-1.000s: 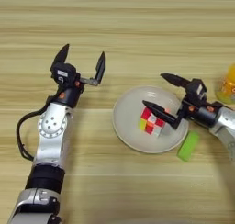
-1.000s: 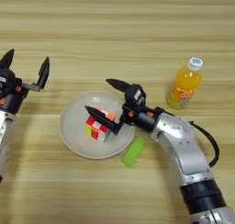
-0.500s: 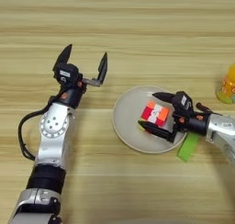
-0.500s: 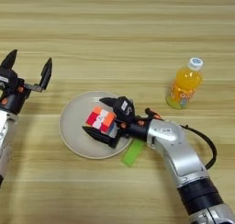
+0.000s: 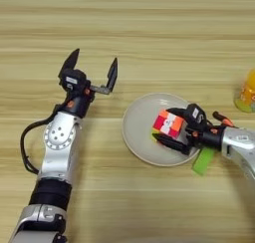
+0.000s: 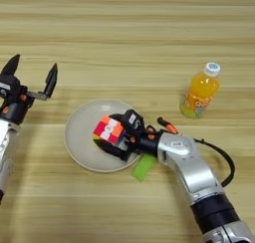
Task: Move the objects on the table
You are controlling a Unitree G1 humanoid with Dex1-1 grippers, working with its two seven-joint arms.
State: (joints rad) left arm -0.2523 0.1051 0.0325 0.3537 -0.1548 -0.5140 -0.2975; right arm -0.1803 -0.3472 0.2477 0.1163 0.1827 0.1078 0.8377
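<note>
The right gripper (image 6: 115,140) is reaching in from the right over the plate (image 6: 79,137) and is closing on the puzzle cube (image 6: 108,130) with its two black fingers, one along the upper edge of the cube and one along the lower edge. The cube is sitting tilted between the fingers, on the right half of the plate.

The green block (image 6: 143,167) is lying on the table (image 6: 149,38) just off the lower right rim of the plate, partly under the right forearm. The orange bottle (image 6: 199,92) is standing upright, well apart to the right of the plate, with its white cap on.

The left gripper (image 5: 90,70) is hovering over bare table to the left of the plate, its fingers spread wide, holding nothing.

Step in hand, as judged: the cube is being grasped for removal from the plate. The next move calls for lifting the cube clear of the rim before any sideways travel, and for routing it away from the green block and the bottle so that neither is being knocked.
</note>
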